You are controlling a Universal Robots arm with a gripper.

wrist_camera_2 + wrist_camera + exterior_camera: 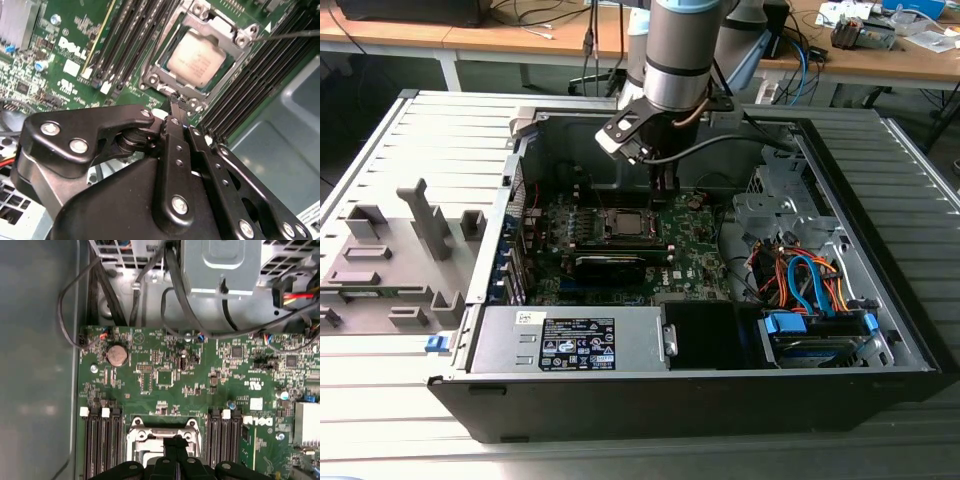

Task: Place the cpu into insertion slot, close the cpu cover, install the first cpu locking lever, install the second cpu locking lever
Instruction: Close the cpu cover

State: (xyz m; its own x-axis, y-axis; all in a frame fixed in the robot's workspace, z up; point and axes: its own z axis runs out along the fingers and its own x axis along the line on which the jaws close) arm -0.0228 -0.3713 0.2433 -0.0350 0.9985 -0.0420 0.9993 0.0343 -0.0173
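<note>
The cpu (199, 57), a silvery-beige square, lies seated in the insertion slot (150, 79) on the green board. The cpu cover (231, 44), a grey metal frame with a square window, lies flat over it. A thin metal lever rod (292, 34) runs out from the slot's corner. My gripper (178, 102) is shut, and its black tips hover right at the slot's edge, beside the cover. In the exterior view the gripper (665, 188) hangs inside the open computer case, just at the slot (625, 223). The first wrist view has the gripper (175, 442) over the slot (145, 432).
Black memory slots (132, 42) flank the socket on both sides. A long black card (610, 266) lies in front of it, with a power supply (570, 340) and orange and blue cables (810, 282) nearby. Grey fixtures (390, 260) stand at the exterior view's left.
</note>
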